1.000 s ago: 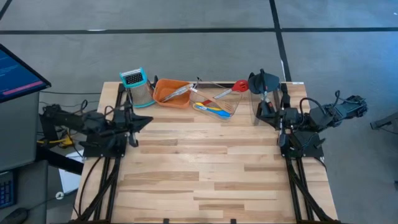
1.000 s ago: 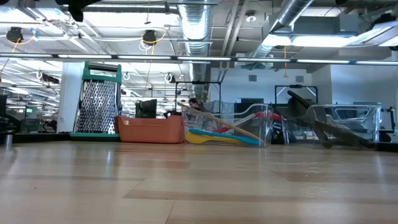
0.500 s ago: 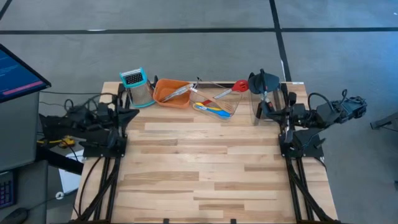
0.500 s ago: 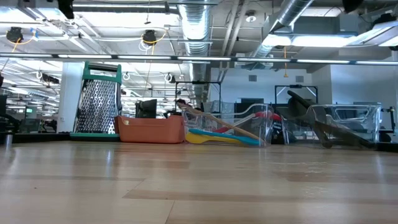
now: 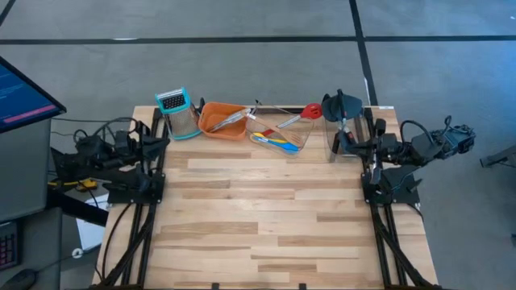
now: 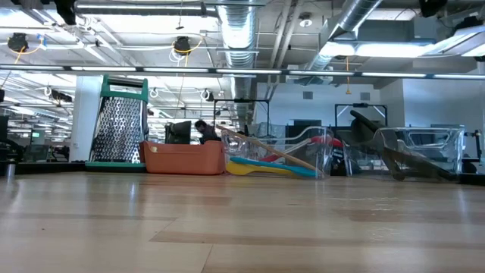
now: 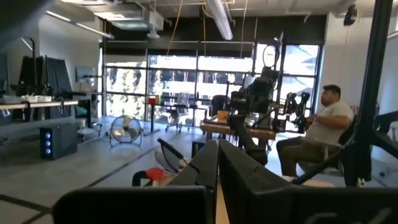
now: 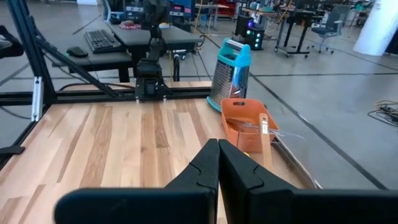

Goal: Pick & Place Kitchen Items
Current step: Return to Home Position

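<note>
Nearest, the plank tabletop (image 5: 266, 234) fills the lower half of the high view. At mid-height the two arms lie folded at its side edges. The left gripper (image 7: 217, 145) is at the frame's left, pointing in over the tabletop's edge. The right gripper (image 8: 218, 143) is at the right, pointing across toward it. In each wrist view the two fingers are pressed together with nothing between them. Beyond them, along the far edge at the upper centre, stands a grater (image 5: 179, 113). Next comes an orange tray (image 5: 208, 122) with silver tongs (image 5: 232, 118) lying in it, then the left bin (image 6: 324, 155) just beside the tray. In that bin lie a yellow spoon (image 6: 244, 168) and a blue spoon (image 6: 284, 168), with a wooden spatula (image 6: 267, 150) leaning across them. A red spoon (image 5: 311, 110) juts over its far right corner. The right bin (image 6: 432, 148), farther right by the right arm, holds black spatulas (image 5: 342, 105). Farthest off, on the right of the left wrist view, a person (image 7: 323, 127) sits in the room.
</note>
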You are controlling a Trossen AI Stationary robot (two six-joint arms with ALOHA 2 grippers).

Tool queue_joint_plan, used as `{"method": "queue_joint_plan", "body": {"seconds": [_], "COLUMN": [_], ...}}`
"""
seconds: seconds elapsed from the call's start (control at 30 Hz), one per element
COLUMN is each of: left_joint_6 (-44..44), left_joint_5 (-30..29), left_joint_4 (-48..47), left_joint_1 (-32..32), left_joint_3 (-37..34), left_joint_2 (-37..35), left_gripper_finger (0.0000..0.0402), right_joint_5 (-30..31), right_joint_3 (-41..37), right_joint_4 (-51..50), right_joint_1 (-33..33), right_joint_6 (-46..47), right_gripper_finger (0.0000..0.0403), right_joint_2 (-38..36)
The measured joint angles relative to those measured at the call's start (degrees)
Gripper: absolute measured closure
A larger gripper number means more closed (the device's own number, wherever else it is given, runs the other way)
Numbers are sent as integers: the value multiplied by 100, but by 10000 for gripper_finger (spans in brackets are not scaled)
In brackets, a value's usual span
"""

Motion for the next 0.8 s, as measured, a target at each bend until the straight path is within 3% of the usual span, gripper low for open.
{"method": "queue_joint_plan", "body": {"seconds": [0.63, 0.8], "left_joint_6": [-7, -9], "left_joint_5": [-2, -2], "left_joint_4": [-447, -449], "left_joint_1": [0, 0], "left_joint_3": [-7, -7], "left_joint_2": [-13, -13], "left_gripper_finger": [400, 400], "right_joint_5": [421, -88], "right_joint_3": [-51, -546], "right_joint_4": [-405, -55], "right_joint_1": [-22, -20], "right_joint_6": [-54, -468], "right_gripper_finger": [403, 403], "right_joint_2": [-1361, -1925]}}
